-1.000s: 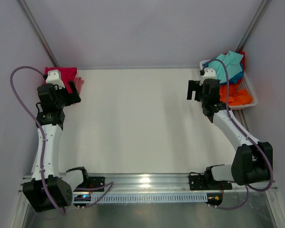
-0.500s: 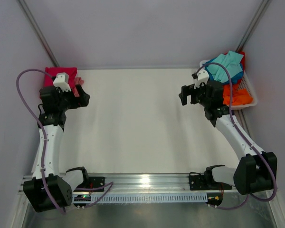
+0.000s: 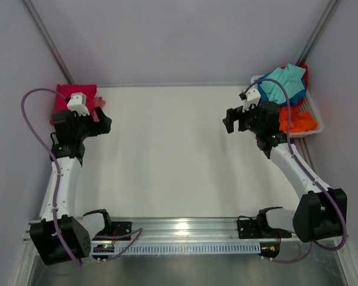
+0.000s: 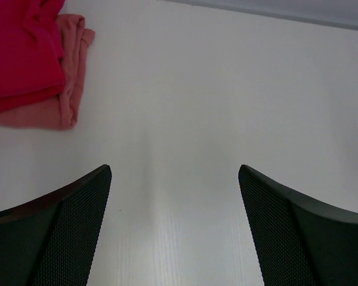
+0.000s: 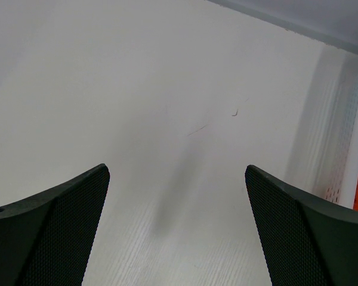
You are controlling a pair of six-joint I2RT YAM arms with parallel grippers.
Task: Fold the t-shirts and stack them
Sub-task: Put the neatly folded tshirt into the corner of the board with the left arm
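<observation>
A folded stack lies at the table's far left: a red t-shirt on top of a salmon pink one. Both show in the left wrist view, red over pink. My left gripper is open and empty, just right of the stack. A white basket at the far right holds crumpled t-shirts, teal on top and orange below. My right gripper is open and empty over bare table, left of the basket. Both wrist views show wide-apart jaws with nothing between them.
The white table lies between the arms. The basket's perforated wall shows at the right edge of the right wrist view. Grey walls enclose the table at the back and sides. A metal rail runs along the near edge.
Both grippers have swung inward toward the table's middle: the left away from the folded stack, the right away from the basket. Both stayed open and empty.
</observation>
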